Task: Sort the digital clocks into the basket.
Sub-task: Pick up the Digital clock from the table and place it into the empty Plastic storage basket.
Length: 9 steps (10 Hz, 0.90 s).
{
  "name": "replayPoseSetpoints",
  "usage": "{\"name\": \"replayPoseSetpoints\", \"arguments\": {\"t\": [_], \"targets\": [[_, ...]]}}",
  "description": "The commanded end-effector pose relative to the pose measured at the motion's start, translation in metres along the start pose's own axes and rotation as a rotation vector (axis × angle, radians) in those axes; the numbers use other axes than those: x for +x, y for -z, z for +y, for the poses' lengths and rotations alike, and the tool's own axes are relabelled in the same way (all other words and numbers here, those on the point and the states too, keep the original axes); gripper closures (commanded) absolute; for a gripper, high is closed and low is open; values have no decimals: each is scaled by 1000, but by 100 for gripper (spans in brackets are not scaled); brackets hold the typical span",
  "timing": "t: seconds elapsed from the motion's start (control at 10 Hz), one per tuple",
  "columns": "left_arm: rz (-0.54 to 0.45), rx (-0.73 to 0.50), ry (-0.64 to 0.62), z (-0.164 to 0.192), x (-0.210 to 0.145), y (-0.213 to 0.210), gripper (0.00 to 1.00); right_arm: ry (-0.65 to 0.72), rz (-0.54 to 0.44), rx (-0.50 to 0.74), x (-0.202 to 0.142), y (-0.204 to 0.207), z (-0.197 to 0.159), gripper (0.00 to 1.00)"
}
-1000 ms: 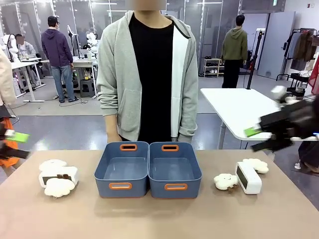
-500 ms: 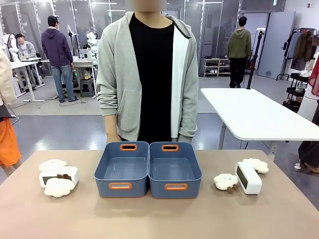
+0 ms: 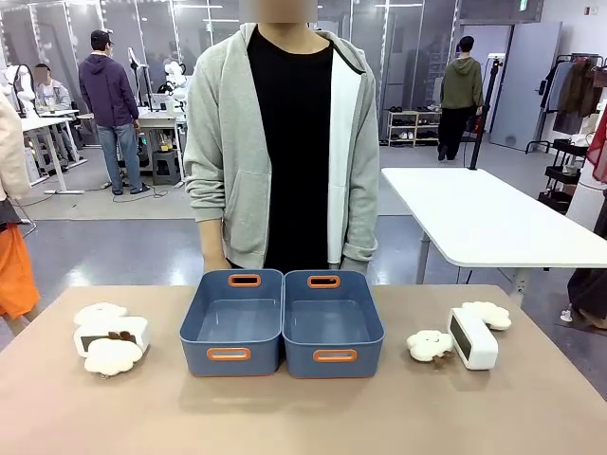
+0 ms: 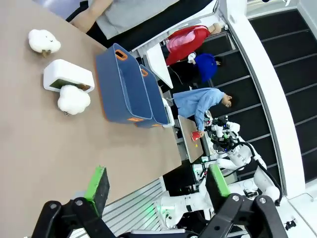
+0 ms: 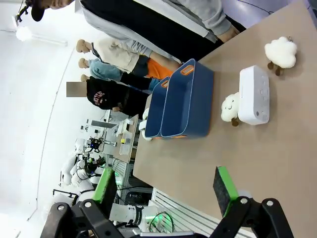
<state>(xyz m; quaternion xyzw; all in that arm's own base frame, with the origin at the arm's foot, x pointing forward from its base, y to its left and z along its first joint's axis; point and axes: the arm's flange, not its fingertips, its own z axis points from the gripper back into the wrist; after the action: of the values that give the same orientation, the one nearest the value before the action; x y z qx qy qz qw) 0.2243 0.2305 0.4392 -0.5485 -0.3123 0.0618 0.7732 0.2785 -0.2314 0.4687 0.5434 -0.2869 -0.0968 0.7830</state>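
2 tools (image 4: 157,173) (image 5: 165,173) withdrawn, clocks (image 3: 133,330) (image 3: 471,339) unmoved

A tan surface (image 3: 303,417) spans the near side. Beyond it lie a grey floor (image 3: 123,246), a white table (image 3: 484,218) at right, glass partitions (image 3: 398,57) far back, and a clothes rack (image 3: 574,95) at far right.
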Motion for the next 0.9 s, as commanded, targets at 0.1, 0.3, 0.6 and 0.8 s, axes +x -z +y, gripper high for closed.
{"name": "replayPoseSetpoints", "arguments": {"t": [0.1, 0.3, 0.6, 0.8], "targets": [[5, -5, -5, -1, -1, -1, 0, -2, 1, 0, -1, -5, 0, 0], [5, -5, -5, -1, -1, -1, 0, -2, 1, 0, -1, -5, 0, 0], [5, -5, -5, -1, -1, -1, 0, -2, 1, 0, -1, -5, 0, 0], [5, -5, -5, -1, -1, -1, 0, -2, 1, 0, -1, -5, 0, 0]]}}
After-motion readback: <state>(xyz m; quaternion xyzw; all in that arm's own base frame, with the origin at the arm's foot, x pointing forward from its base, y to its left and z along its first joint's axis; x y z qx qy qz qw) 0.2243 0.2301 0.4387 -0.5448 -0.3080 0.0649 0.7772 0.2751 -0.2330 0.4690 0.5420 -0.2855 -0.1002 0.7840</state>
